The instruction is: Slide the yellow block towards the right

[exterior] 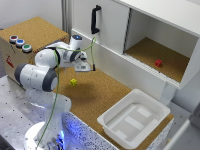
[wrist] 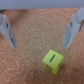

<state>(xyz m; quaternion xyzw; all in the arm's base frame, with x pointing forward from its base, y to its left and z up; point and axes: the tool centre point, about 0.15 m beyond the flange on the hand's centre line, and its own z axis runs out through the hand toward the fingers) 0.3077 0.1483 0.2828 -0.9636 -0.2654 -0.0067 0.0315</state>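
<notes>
A: Which step is the arm on?

B: The approach, by the look of it. The tool (exterior: 91, 66) hangs above the cork tabletop (exterior: 105, 92), and the yellow block (exterior: 73, 82) sits on the cork near it, toward the exterior view's left and nearer that camera. They are apart; nothing touches the block.

A: And the tool itself?

B: The wrist view shows it spread wide, one of the fingers (wrist: 8, 31) on each side with bare cork between, holding nothing. The block (wrist: 52, 61) lies outside the gap between the tips rather than squarely in it, so the tool is not yet lined up on it.

A: What does the next move call for?

B: Probably bringing the tool down close to the cork and over to the block, then either closing lightly around it or setting one finger against its far side, and drawing it across the surface without lifting. The block is tiny beside the tool, so a small misalignment could clip an edge and spin it away.

A: Anything in the way?

B: Not close by. The white bin (exterior: 134, 120) stands well off toward the exterior view's right, and a red cube (exterior: 158, 63) sits up on the cabinet shelf (exterior: 165, 57), well apart from the tabletop.
</notes>
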